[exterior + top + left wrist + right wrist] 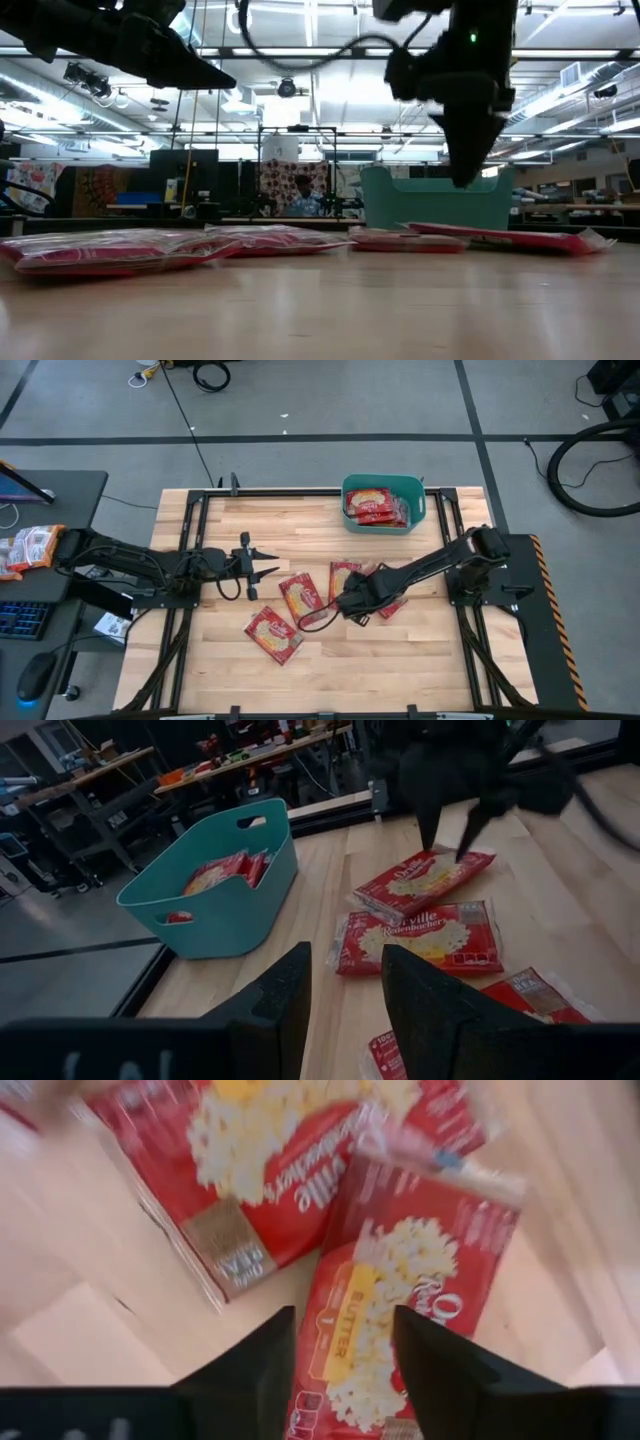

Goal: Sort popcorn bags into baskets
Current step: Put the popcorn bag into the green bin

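Several red popcorn bags lie flat on the table (330, 670): one near the front (273, 634), one at the middle (302, 598), one beyond it (345, 576) and one partly under the right arm (392, 605). More bags lie in the teal basket (383, 503) at the far edge. My right gripper (352, 600) is open and points down, hovering above a bag (400, 1310) without touching it; the low view shows its fingers (468, 160) clear of the bags. My left gripper (265, 565) waits open, left of the bags, and looks toward the basket (215, 885).
A black frame runs along the table's edges (300, 493). A side desk with a paler packet (30, 547) and a keyboard stands left of the table. Bare wood (400, 670) lies near the front edge. A person (300, 195) shows in the room far behind.
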Controlling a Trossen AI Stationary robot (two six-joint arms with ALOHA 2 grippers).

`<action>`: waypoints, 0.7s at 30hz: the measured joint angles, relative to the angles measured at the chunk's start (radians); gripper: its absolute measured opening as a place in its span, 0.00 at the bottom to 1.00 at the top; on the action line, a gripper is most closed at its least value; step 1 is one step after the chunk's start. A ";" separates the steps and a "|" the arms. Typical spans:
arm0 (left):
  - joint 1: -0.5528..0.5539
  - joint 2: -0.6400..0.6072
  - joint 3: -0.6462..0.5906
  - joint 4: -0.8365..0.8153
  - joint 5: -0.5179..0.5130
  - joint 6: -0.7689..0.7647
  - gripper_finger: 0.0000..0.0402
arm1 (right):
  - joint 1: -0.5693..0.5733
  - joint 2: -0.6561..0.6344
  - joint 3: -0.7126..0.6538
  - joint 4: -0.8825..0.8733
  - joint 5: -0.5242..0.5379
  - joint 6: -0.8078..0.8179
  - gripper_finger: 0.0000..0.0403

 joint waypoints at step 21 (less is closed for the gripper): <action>0.000 0.000 0.000 -0.003 0.000 0.003 0.32 | -0.034 0.164 -0.001 -0.004 -0.030 -0.005 0.63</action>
